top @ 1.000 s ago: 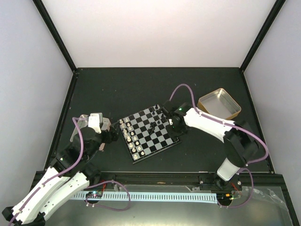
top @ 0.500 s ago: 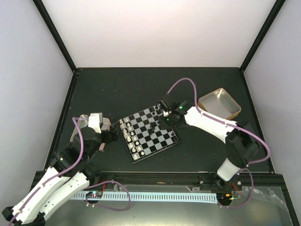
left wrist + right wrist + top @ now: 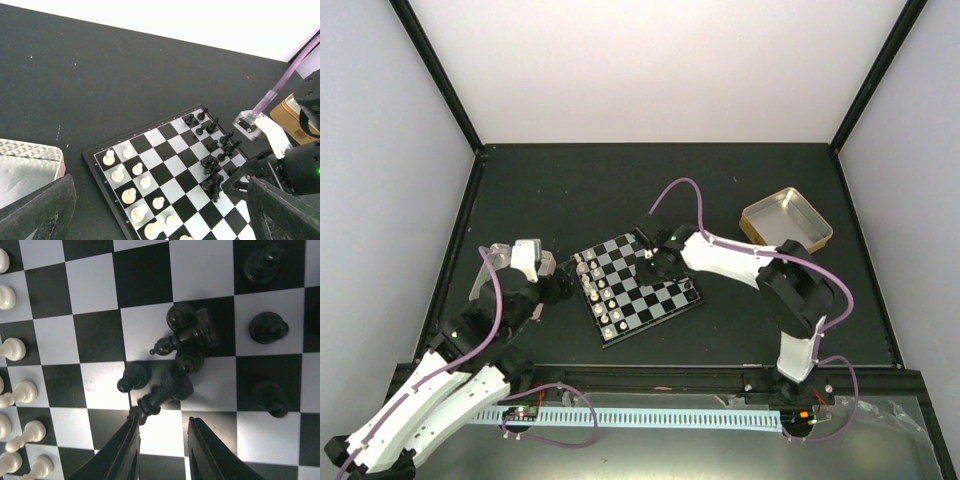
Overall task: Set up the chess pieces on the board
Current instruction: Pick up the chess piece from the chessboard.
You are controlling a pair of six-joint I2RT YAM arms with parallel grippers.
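Observation:
The board (image 3: 642, 297) lies at the table's middle, turned at an angle. Cream-white chess pieces (image 3: 595, 290) stand in rows along its left side and black ones (image 3: 665, 250) crowd its right side. My right gripper (image 3: 655, 262) hovers low over the board's right half. In the right wrist view its jaws (image 3: 162, 422) stand open over a pale square. A toppled black piece (image 3: 165, 389) lies just ahead, its head touching the left fingertip (image 3: 132, 422). More black pieces (image 3: 190, 335) lie tangled beyond it. My left gripper (image 3: 535, 262) waits wide open, left of the board.
A gold tin (image 3: 786, 220) sits at the back right. A silver tray (image 3: 485, 275) lies under my left gripper, seen also as the tray (image 3: 25, 162) in the left wrist view. Upright black pieces (image 3: 268, 327) stand right of the tangle.
My right gripper has slid left across the board from its right edge to the tangle of black pieces, and its jaws have narrowed. The left arm has stayed put.

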